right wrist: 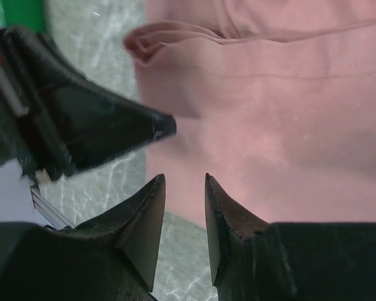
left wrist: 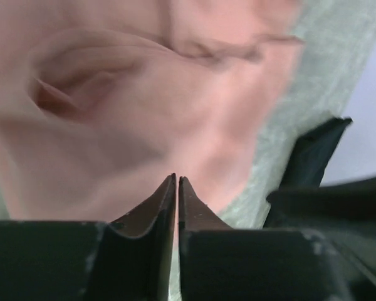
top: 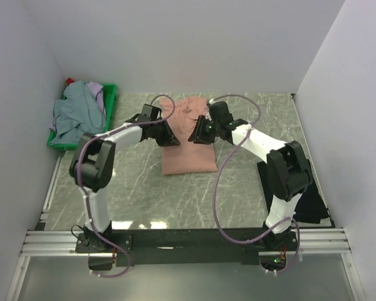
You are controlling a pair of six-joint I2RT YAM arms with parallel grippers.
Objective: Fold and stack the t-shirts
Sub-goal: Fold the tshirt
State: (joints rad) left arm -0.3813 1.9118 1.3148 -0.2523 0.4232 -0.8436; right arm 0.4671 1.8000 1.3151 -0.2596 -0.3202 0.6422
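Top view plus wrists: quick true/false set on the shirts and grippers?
1. The salmon-pink shirt lies on the table. True.
2. The green crate is empty. False: it holds grey-blue cloth and lavender cloth.
3. The left gripper is wide open. False: its fingers almost touch.
4. The right gripper has its fingers apart. True.
5. The black shirt lies left of the pink one. False: it is at the right side.

A robotics lab cell is indicated: white panel walls are set beyond and outboard of the left gripper and right gripper, with aluminium rails in front.
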